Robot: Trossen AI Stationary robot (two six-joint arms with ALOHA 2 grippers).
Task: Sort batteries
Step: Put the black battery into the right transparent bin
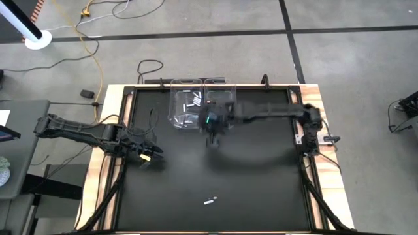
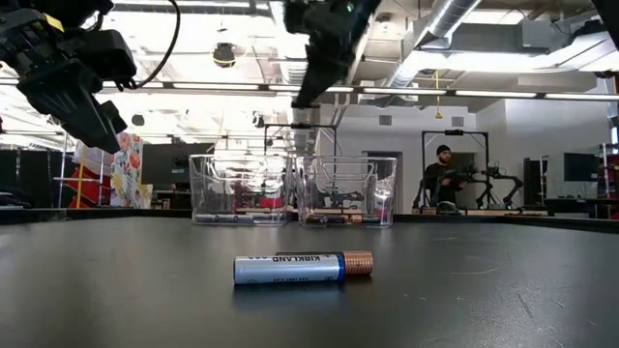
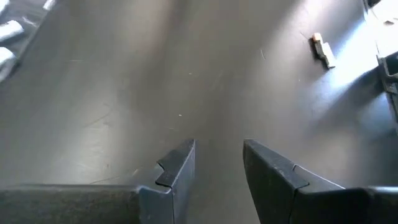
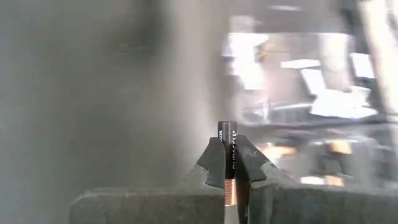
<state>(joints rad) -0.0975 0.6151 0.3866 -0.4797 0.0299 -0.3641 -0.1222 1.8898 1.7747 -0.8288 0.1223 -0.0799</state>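
The right gripper (image 4: 231, 163) is pinching a dark battery (image 4: 228, 146) near the bins (image 1: 185, 104); it is risking slipping out. The left gripper (image 3: 219, 165) is waiting, spread.

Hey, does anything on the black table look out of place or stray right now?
One white battery with a copper end lies beside a dark one on the black table's near side, far from the two clear plastic bins. Nothing looks spilled or damaged.

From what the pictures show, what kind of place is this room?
Probably a robotics lab or workshop: exposed ceiling ducts overhead, a concrete floor with loose cables, and a person standing beside another robot rig behind the black table.
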